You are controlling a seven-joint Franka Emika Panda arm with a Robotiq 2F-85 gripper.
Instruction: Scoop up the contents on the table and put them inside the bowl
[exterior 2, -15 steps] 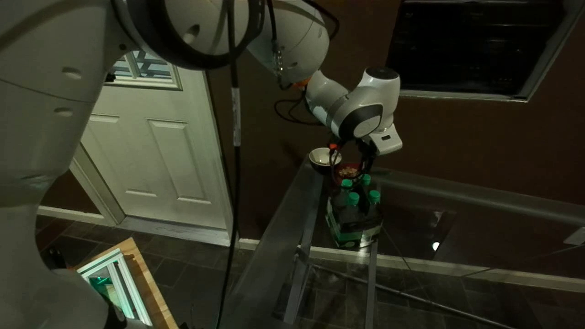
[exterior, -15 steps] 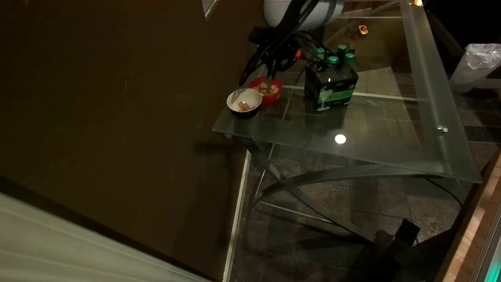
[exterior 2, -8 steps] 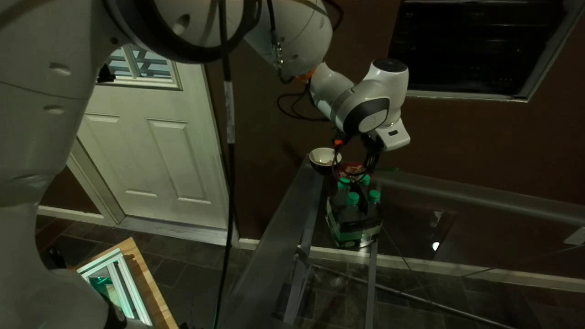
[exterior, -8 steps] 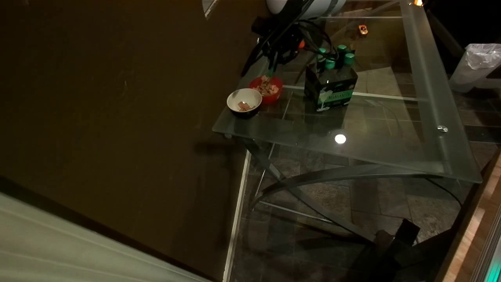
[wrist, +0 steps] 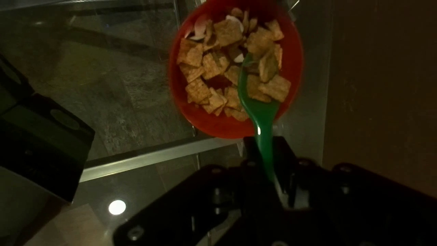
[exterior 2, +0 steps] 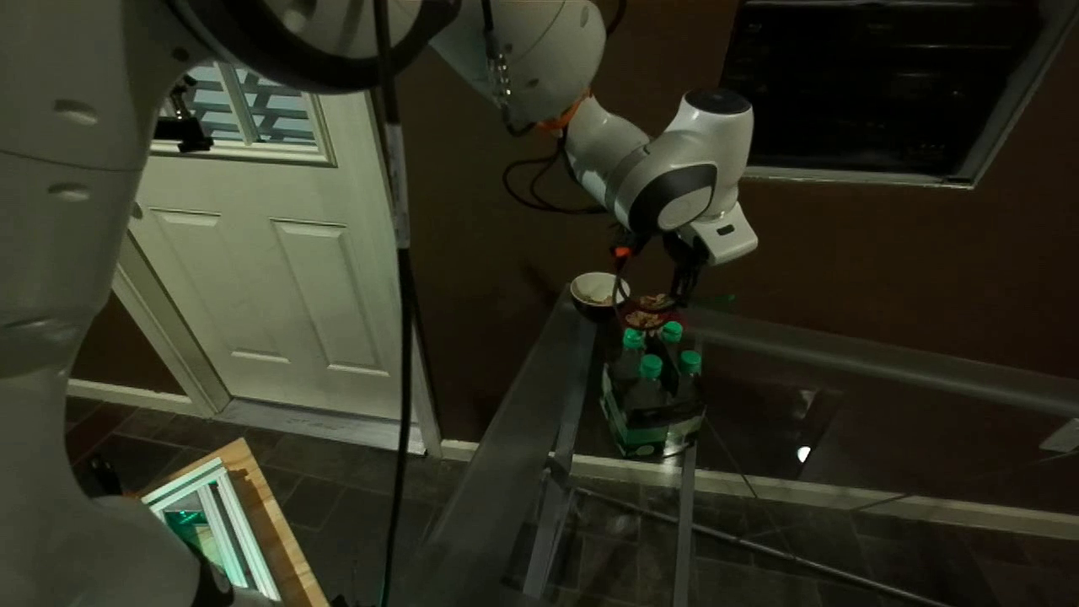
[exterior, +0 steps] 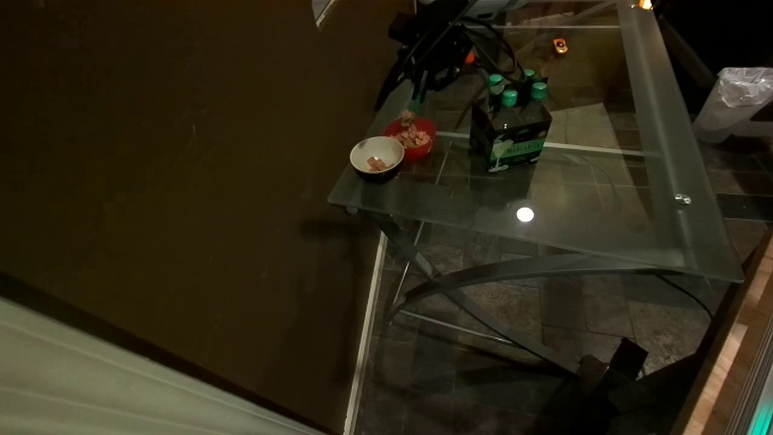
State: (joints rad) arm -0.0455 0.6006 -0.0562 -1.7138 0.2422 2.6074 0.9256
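- Leftmost on the table (exterior: 447, 211), in an exterior view, the bowl (exterior: 377, 145) sits near the corner, holding a few bits of cereal (exterior: 378, 164): we judge the task partly done.
- Just right of it (touching or not, we cannot tell) the red bowl (exterior: 420, 152) holds plenty more, so most of the scooping looks left.
- Over that, in the wrist view, the gripper (wrist: 266, 145) is closed on a green spoon (wrist: 262, 118) bearing cereal; we judge that carrying it across and tipping it remain.
- Across the surface and room we see a brown wall (exterior: 181, 151), then clear glass with a pack (exterior: 516, 145) of 4 bottles (exterior: 510, 98), an orange thing (exterior: 560, 46) and, far right, a lined bin (exterior: 728, 106).
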